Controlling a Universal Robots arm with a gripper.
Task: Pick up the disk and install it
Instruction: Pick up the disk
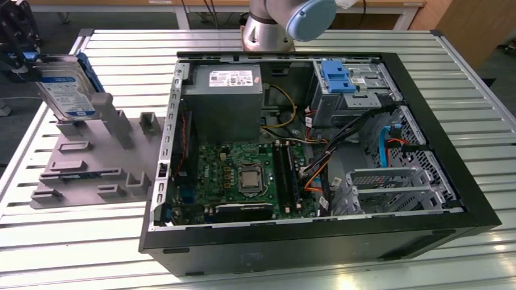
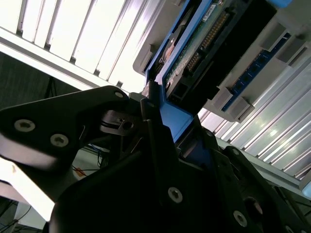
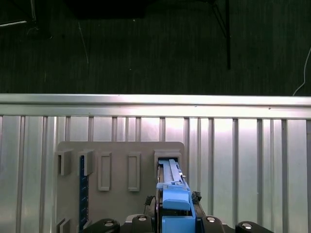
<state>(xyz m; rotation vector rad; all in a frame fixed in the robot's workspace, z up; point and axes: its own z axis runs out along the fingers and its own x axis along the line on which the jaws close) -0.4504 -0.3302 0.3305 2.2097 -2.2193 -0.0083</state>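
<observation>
A slatted metal table (image 1: 96,254) is carrying everything in the exterior view; a black computer case (image 1: 322,241) is lying open on its side across the middle of it, with a green motherboard (image 1: 241,175) and a grey power supply (image 1: 224,90) showing inside and a blue plastic bracket (image 1: 335,75) sitting in the bay at the far corner; the arm's base (image 1: 274,24) is standing on the table just behind the case; a grey moulded fixture block (image 1: 89,163) with posts is lying beside the case, towards the exterior view's left; the disk (image 1: 69,90) is standing on edge at the far end of that block, tilting slightly, its white-and-blue label facing the camera and its blue carrier frame running along the edges; its lower edge is meeting the block at one of the slots, and I cannot tell whether it is resting there or just lifted clear; the gripper (image 2: 170,121) is closing around the disk's upper edge, its dark fingers (image 2: 153,131) pressing narrowly on either side of the blue frame in the second wrist view, the disk's circuit-board face showing beyond them.
</observation>
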